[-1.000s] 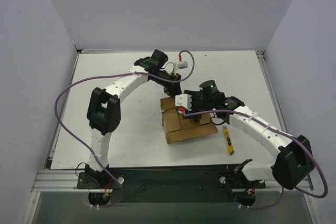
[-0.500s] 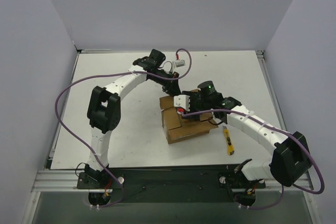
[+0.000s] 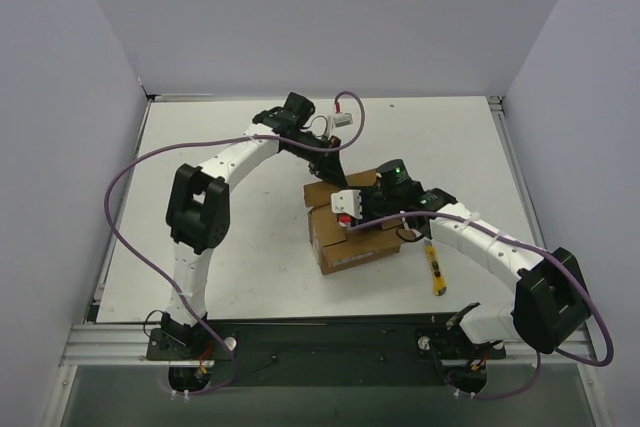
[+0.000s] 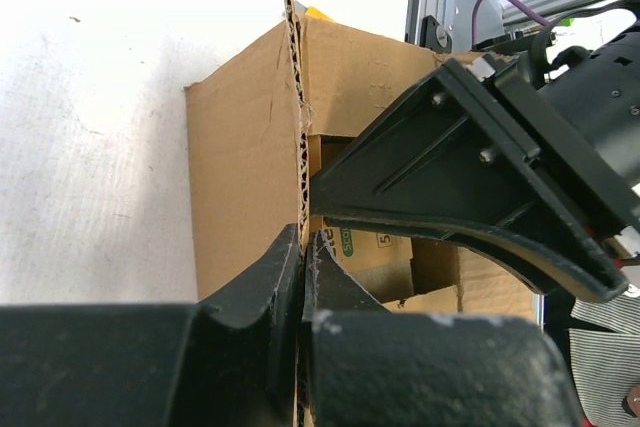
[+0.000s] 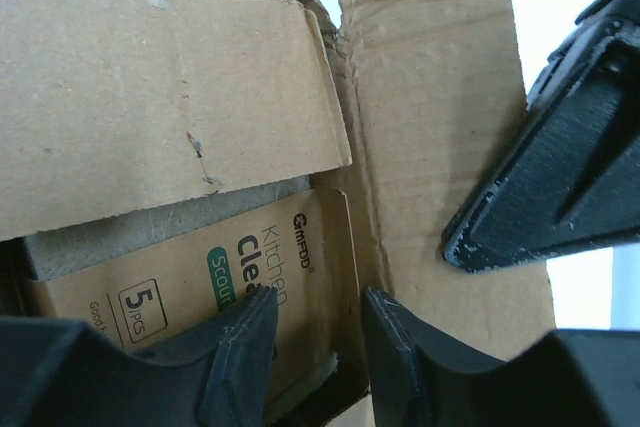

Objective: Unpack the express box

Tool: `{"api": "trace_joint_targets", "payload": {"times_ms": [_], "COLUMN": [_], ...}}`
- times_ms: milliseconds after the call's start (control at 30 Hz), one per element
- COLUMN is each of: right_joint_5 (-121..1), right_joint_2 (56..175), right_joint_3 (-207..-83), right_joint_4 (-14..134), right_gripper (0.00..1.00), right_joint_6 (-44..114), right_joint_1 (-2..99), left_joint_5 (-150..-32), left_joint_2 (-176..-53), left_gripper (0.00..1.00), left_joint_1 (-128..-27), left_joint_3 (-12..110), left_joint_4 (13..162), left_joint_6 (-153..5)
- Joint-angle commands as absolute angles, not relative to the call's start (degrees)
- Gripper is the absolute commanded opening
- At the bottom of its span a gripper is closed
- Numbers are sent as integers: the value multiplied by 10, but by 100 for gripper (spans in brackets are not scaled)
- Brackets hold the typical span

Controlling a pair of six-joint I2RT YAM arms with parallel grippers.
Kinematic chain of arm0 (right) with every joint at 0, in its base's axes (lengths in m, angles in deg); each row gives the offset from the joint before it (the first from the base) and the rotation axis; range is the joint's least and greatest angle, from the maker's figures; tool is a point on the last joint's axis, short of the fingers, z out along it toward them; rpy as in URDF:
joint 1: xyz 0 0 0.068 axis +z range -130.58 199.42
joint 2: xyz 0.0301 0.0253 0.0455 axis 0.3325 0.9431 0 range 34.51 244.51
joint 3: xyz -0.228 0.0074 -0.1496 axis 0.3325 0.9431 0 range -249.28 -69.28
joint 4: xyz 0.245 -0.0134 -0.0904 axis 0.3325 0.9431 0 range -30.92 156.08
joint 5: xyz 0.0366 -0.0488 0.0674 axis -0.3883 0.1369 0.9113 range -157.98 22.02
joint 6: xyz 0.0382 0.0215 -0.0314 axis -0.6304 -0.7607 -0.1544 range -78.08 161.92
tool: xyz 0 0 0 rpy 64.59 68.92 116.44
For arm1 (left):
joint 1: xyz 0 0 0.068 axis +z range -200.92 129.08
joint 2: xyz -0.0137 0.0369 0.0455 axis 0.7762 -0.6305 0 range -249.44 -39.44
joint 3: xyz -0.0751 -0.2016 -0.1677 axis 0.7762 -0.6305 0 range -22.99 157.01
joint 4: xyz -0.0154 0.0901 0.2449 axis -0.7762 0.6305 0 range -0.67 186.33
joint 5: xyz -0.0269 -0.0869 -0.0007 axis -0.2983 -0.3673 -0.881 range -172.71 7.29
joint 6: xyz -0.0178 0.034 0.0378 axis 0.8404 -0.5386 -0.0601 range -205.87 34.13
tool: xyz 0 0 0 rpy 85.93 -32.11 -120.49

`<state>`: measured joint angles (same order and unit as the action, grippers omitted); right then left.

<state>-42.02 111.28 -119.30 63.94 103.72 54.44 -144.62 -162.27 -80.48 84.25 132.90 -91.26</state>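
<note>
The express box (image 3: 362,243) stands open mid-table, brown corrugated, flaps up. My left gripper (image 3: 334,173) is shut on its far flap (image 4: 297,97); the fingers (image 4: 262,282) pinch the flap's edge from both sides. My right gripper (image 3: 349,211) reaches down into the box. In the right wrist view it (image 5: 312,322) is open, with its fingers (image 5: 236,343) either side of the end edge of a small brown inner box (image 5: 270,267) printed "Kitchen", "5 pcs". That inner box also shows in the left wrist view (image 4: 372,247). One flap (image 5: 160,97) partly covers it.
A yellow utility knife (image 3: 436,268) lies on the table just right of the box. The left finger (image 5: 560,182) hangs close over the held flap (image 5: 440,117). White walls stand on three sides of the table (image 3: 230,267).
My right gripper has moved down into the open box. The box has shifted slightly with it. The left gripper keeps its hold on the flap.
</note>
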Motion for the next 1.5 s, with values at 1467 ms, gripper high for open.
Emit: {"api": "trace_joint_targets", "payload": {"times_ms": [1467], "right_joint_5": [-657], "right_joint_2": [947], "right_joint_3": [-1254], "right_joint_4": [606], "right_gripper": [0], "right_joint_6": [750], "right_joint_1": [297], "left_joint_5": [-1357], "left_joint_2": [-1565], "left_gripper": [0], "left_joint_1": [-818], "left_joint_3": [886], "left_joint_4": [1400], "left_joint_6": [-1010]}}
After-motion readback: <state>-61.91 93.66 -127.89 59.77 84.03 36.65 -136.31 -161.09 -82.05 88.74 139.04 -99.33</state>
